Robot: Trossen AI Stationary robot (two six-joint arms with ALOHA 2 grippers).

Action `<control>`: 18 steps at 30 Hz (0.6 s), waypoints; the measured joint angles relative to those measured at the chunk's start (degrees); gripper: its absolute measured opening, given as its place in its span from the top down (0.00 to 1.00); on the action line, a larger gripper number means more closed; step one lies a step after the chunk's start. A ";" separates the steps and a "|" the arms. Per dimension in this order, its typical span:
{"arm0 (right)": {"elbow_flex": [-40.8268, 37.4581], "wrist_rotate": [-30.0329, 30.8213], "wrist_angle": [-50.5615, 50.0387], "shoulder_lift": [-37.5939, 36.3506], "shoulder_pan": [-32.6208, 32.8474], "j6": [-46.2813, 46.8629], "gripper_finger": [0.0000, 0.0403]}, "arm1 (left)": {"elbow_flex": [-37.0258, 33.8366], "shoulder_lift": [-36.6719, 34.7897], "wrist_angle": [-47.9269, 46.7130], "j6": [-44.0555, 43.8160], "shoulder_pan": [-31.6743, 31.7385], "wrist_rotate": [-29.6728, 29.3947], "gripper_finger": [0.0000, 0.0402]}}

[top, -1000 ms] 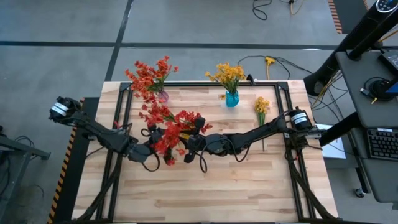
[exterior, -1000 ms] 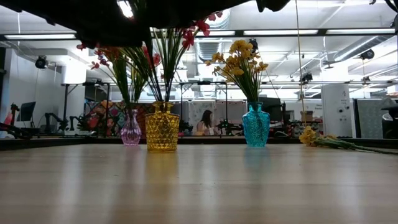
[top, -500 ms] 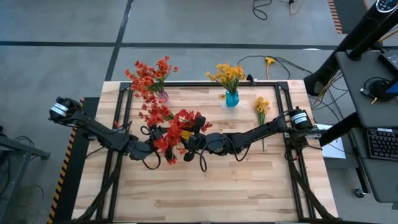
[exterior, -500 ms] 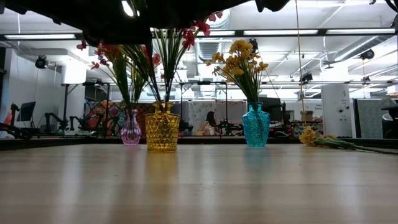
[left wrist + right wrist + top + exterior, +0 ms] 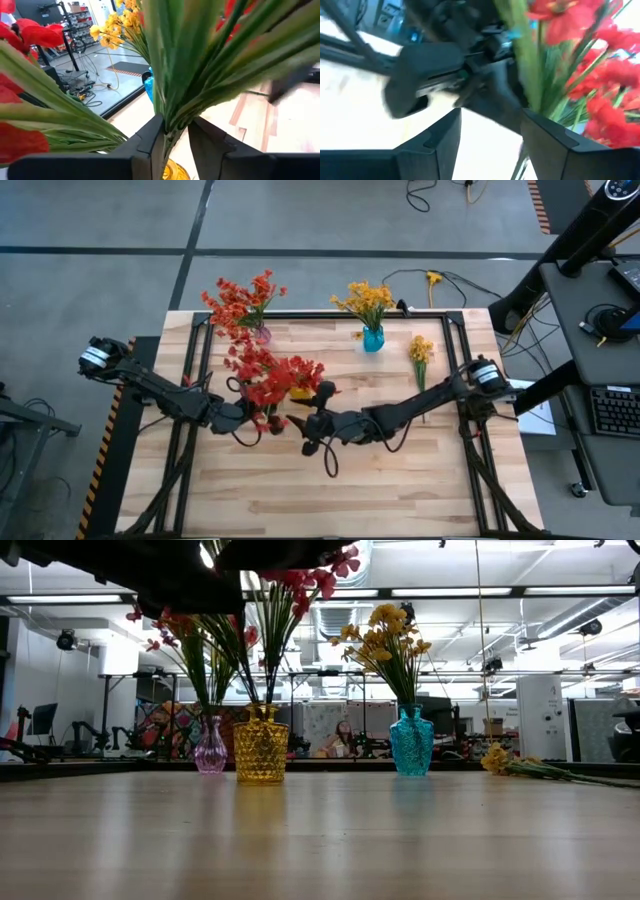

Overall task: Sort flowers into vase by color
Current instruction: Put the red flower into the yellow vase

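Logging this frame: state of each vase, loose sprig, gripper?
Yellow vase: upright, holds red flowers.
Pink vase: upright, red sprigs in.
Blue vase: upright, yellow sprigs in.
Loose yellow sprig: lying flat.
Left gripper: shut on red flowers' stems.
Right gripper: open, empty.

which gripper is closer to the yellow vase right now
Left. The left gripper is closed around the red flower stems right above the yellow vase; the right gripper has its fingers apart, just beside it.

Grey concrete floor (image 5: 300, 220), ceiling strip lights (image 5: 440, 592), desk with keyboard (image 5: 612, 410)
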 joint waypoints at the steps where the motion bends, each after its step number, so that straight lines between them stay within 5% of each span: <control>1: 0.33 -0.02 -1.81 -0.16 0.27 1.12 0.52 | 0.00 0.00 0.02 0.00 -0.02 0.00 0.83; 12: -2.23 -1.94 -26.11 -5.97 2.38 20.01 0.51 | 0.00 0.00 -0.18 -0.57 -0.04 0.21 0.87; 18: -14.21 -5.01 -15.44 -7.12 -1.83 24.77 0.51 | 0.02 0.00 -0.35 -1.13 -0.04 0.24 0.88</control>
